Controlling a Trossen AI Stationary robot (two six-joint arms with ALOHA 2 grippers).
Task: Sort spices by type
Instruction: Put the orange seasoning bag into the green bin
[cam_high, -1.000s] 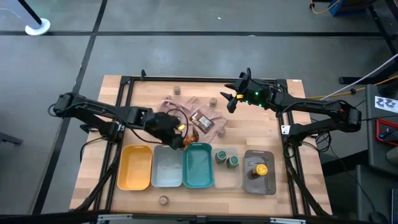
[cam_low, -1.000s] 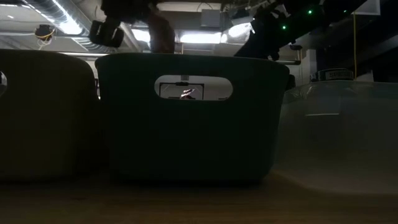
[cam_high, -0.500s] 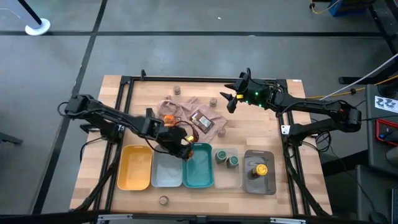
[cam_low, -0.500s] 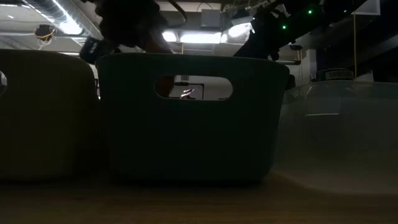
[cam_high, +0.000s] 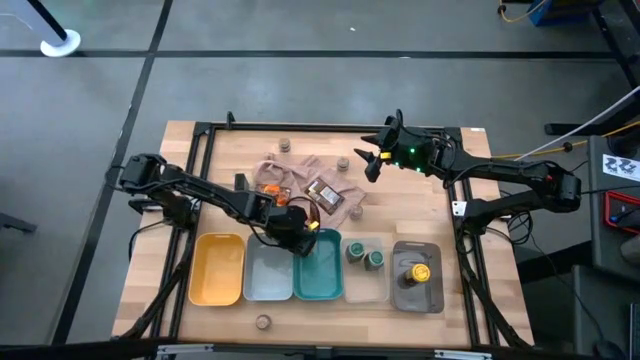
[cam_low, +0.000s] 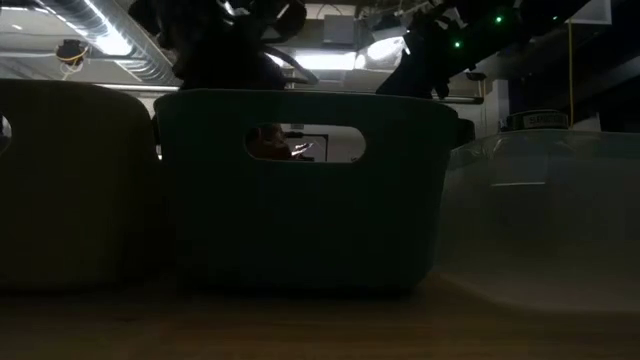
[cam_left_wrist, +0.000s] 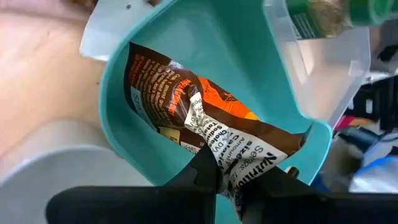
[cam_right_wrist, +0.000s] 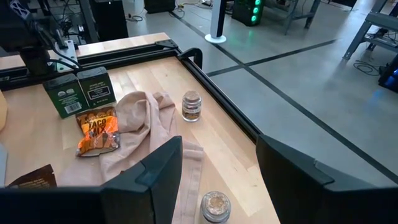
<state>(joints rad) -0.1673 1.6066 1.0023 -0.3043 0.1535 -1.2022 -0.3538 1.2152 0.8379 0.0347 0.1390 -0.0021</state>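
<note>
My left gripper (cam_high: 303, 240) is at the far end of the teal tray (cam_high: 320, 268), shut on an orange-brown spice packet (cam_left_wrist: 180, 93) that reaches down into the tray. My right gripper (cam_high: 362, 160) hangs open over the table's far right, holding nothing. A beige-pink cloth (cam_high: 300, 185) lies mid-table with another packet (cam_high: 325, 192) on it. An orange packet (cam_right_wrist: 96, 134) and two dark blocks (cam_right_wrist: 78, 90) sit at its edge. Loose jars (cam_high: 285, 144) (cam_high: 343, 163) stand on the wood. My left gripper pinches the packet's crumpled, white-printed end (cam_left_wrist: 214, 140) between its two fingers (cam_left_wrist: 205, 171). It comes slanting down from the far left. The packet hangs forward of the fingers, its orange-brown body inside the teal tray (cam_left_wrist: 186, 37) against the tray's inner wall.
A yellow tray (cam_high: 217, 268) and a grey tray (cam_high: 268, 272) stand left of the teal one. To its right are a clear tray (cam_high: 365, 280) with two green-lidded jars and a dark grey tray (cam_high: 418, 290) with a yellow-lidded jar. One jar (cam_high: 263, 322) stands near the front edge.
My left gripper has gone down and toward the table's near right, from above the grey tray's far end into the teal tray, carrying the packet down into it. My right arm has kept still.
</note>
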